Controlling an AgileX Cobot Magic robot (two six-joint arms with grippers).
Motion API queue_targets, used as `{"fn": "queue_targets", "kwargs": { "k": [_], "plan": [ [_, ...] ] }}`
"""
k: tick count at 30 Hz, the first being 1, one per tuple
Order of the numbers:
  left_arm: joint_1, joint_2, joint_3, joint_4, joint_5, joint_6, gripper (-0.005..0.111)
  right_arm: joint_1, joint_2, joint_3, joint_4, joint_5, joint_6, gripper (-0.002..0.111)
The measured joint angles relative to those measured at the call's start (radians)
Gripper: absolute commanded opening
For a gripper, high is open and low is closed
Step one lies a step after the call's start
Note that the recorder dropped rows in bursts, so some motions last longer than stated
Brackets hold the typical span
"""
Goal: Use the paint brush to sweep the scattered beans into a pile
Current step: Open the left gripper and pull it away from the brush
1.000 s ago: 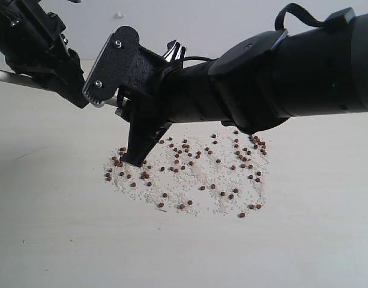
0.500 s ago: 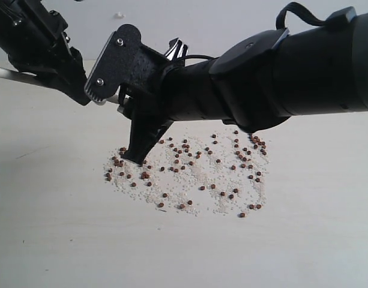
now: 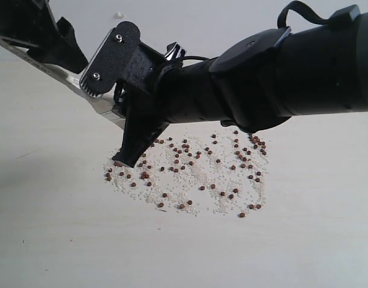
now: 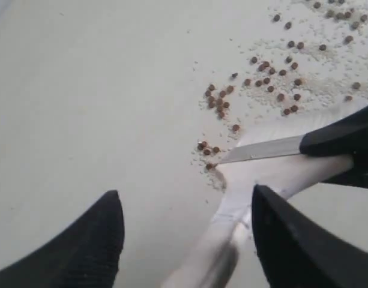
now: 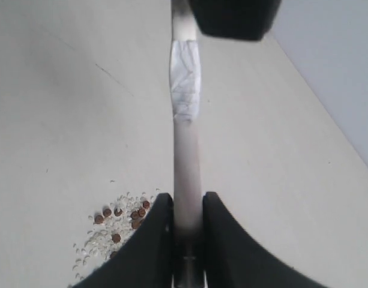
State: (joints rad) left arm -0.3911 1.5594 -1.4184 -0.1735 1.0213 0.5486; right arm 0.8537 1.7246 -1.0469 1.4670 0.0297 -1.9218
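Observation:
The beans (image 3: 196,174) lie scattered with whitish crumbs over a wide patch mid-table; no heaped pile shows. My right gripper (image 3: 126,161) points down at the patch's left edge and is shut on the paint brush (image 5: 187,144), whose pale handle sits between its jaws (image 5: 188,201). The handle slants up and left (image 3: 99,108) toward my left gripper (image 3: 66,57). That gripper (image 4: 187,192) stands open with its jaws wide apart. The handle (image 4: 229,222) passes loosely between them, close to one finger. The silver band (image 4: 262,150) is held up well above the table.
The pale wooden table (image 3: 63,228) runs to a light wall (image 3: 202,24) at the back. The thick black right arm (image 3: 280,78) hangs over the far side of the bean patch. A strip of white tape (image 5: 185,81) wraps the handle.
The left gripper has opened and pulled up and left. The brush handle now slants more steeply. The right gripper has tightened on the handle and shifted slightly left.

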Motion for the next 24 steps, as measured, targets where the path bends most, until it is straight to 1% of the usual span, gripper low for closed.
{"fn": "queue_targets", "kwargs": {
  "k": [5,7,9,12,16,17,19,21,24],
  "plan": [
    [0.029,-0.075,0.000,0.043,-0.138,-0.063,0.059,0.000,0.000,0.000,0.002,-0.002,0.002,0.000],
    [0.038,-0.091,0.000,0.052,-0.166,-0.083,0.059,0.000,0.000,0.000,0.005,-0.016,0.008,0.000],
    [0.064,-0.117,0.000,0.060,-0.203,-0.135,0.051,0.000,0.000,0.000,0.011,-0.065,0.027,0.000],
    [0.107,-0.152,0.000,0.060,-0.223,-0.206,0.035,0.000,0.000,0.000,0.015,-0.110,0.052,0.000],
    [0.151,-0.218,0.028,0.055,-0.244,-0.249,0.009,0.000,-0.018,0.000,0.018,-0.138,0.081,0.000],
    [0.159,-0.243,0.051,0.050,-0.260,-0.253,0.001,0.000,-0.026,0.000,0.018,-0.143,0.084,0.000],
    [0.167,-0.280,0.104,0.036,-0.298,-0.257,0.000,0.000,-0.046,0.000,0.019,-0.144,0.088,0.000],
    [0.170,-0.331,0.188,0.014,-0.376,-0.261,0.000,-0.002,-0.072,0.011,0.020,-0.148,0.102,0.000],
    [0.171,-0.406,0.330,-0.026,-0.544,-0.261,0.000,-0.010,-0.110,0.046,0.020,-0.151,0.124,0.000]
  ]
}}
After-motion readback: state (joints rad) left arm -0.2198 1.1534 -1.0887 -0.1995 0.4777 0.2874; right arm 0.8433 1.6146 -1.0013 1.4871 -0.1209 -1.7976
